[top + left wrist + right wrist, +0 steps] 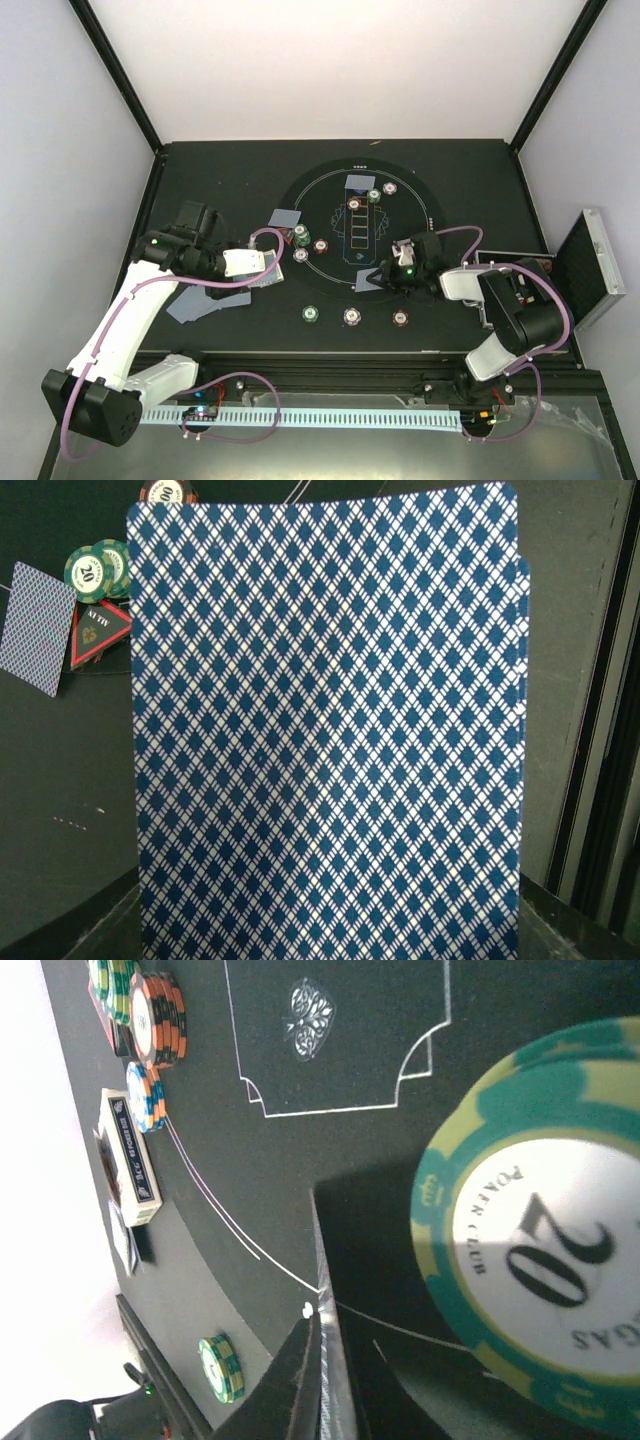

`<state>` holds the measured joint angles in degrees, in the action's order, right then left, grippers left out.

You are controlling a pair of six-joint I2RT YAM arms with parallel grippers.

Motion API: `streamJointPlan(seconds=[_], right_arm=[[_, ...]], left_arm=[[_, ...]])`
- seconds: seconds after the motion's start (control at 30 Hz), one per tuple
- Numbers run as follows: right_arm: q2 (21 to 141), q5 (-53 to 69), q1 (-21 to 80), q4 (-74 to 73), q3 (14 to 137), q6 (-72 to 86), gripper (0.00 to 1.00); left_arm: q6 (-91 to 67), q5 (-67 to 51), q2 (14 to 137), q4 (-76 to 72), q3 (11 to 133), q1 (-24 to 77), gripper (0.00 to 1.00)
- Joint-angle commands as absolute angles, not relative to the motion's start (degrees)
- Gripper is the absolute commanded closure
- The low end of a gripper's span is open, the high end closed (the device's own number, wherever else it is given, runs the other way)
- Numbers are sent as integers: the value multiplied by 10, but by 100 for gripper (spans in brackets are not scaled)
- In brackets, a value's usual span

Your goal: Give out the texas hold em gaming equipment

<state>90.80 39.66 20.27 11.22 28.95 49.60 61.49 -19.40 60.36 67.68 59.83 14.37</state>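
My left gripper is shut on a deck of playing cards, whose blue diamond backs fill the left wrist view and hide the fingers. My right gripper is over the mat's lower right and is shut on a single card, seen edge-on. A green 20 chip looms close at the right of that view. Green, purple-white and red-brown chips lie along the mat's near edge. A red triangle marker lies beside green chips.
Loose cards lie at the left, upper left and top of the round mat. More chips sit beside the upper ones. A card box and chip stacks lie further off. An open silver case stands at the table's right edge.
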Motion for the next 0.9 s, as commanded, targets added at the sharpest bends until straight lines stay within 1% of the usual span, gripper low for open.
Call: streamJointPlan(seconds=[0.0, 0.17, 0.33, 0.47, 0.57, 0.63, 0.7, 0.77, 0.87], right_arm=[[912, 371, 214, 104, 294, 481, 88], [868, 312, 214, 17, 302, 446, 64], [790, 238, 214, -107, 321, 409, 50], [736, 196, 214, -183, 339, 391, 47], [712, 186, 215, -210, 349, 392, 46], [695, 200, 216, -202, 352, 407, 45], [681, 216, 225, -189, 362, 424, 41], [677, 236, 243, -162, 374, 446, 37], [692, 261, 290, -124, 402, 478, 35]], left_arm=[[625, -213, 593, 683, 619, 142, 98], [628, -210, 590, 685, 618, 142, 99], [626, -216, 594, 684, 617, 142, 98], [626, -220, 593, 683, 615, 142, 98], [625, -221, 593, 684, 615, 142, 98], [626, -221, 594, 684, 615, 142, 99], [626, -221, 593, 684, 615, 142, 98], [625, -221, 593, 684, 616, 142, 98], [624, -222, 594, 685, 618, 142, 98]])
